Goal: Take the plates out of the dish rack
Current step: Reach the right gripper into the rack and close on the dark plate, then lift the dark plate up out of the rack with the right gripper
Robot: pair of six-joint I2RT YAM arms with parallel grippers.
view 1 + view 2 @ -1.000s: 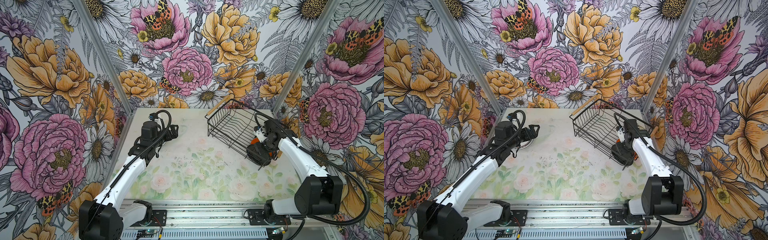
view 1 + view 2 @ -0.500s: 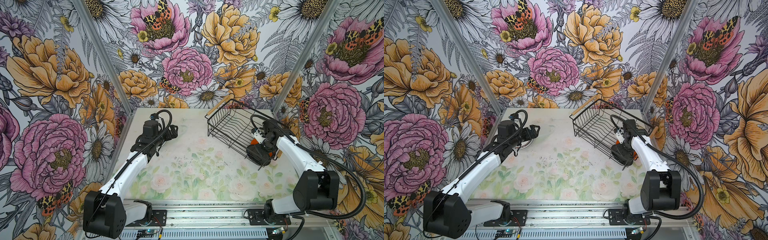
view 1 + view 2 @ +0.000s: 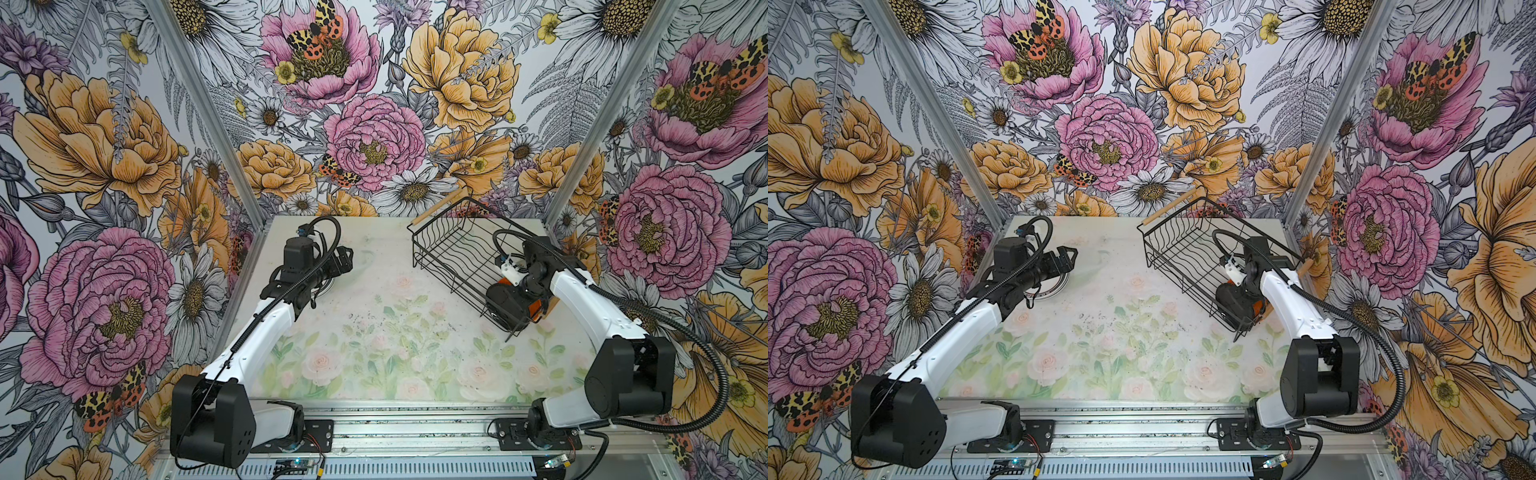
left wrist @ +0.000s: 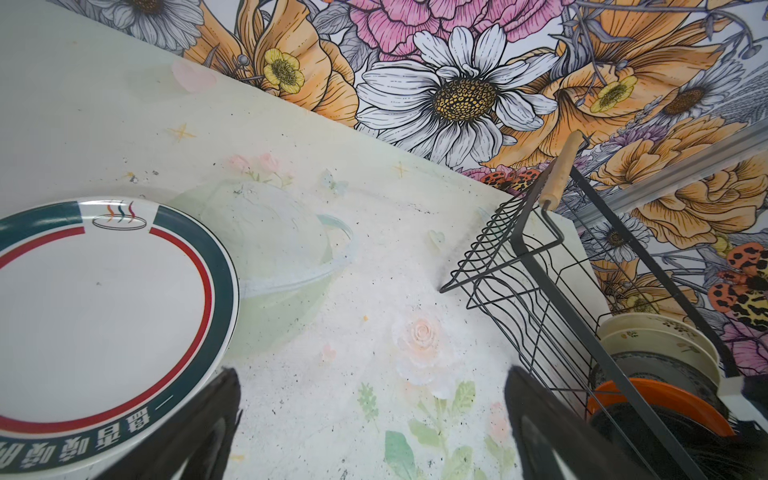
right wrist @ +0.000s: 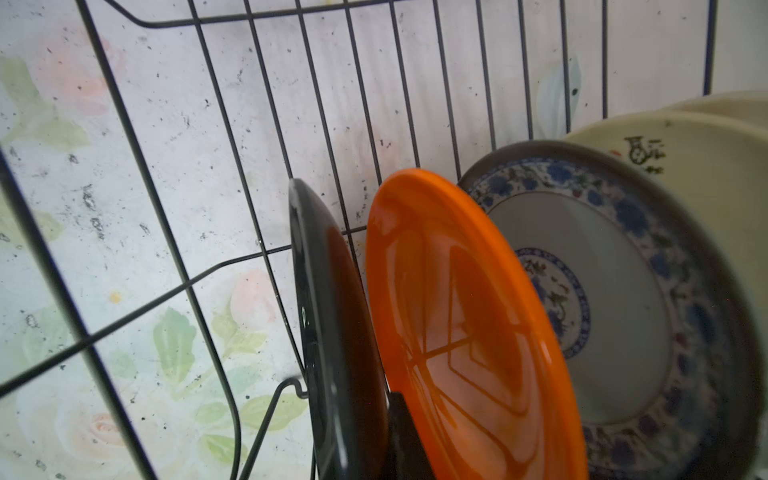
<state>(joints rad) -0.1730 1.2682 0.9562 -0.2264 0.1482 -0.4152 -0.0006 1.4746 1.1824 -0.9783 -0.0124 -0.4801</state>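
The black wire dish rack [image 3: 453, 253] [image 3: 1183, 249] stands at the back right, tilted. Several plates stand on edge in its near end: a black plate [image 5: 328, 311] [image 3: 505, 301], an orange plate [image 5: 457, 311] [image 3: 1260, 307], a blue-patterned plate [image 5: 623, 291] and a cream plate [image 5: 706, 166]. My right gripper [image 5: 365, 449] is shut on the orange plate's rim. One finger [image 5: 405, 436] shows between the black and orange plates; the other is hidden behind the orange plate. My left gripper [image 4: 372, 386] [image 3: 343, 264] hangs open and holds nothing, beside a white plate with a dark green rim [image 4: 104, 316] lying flat on the table.
The rack's wooden handle [image 4: 561, 170] rises near the back wall. The floral walls close in behind and on both sides. The table [image 3: 374, 353] carries a faded flower print. The left arm stretches along the left side.
The right gripper has closed on the orange plate's rim. The left arm has hardly moved and stays open.
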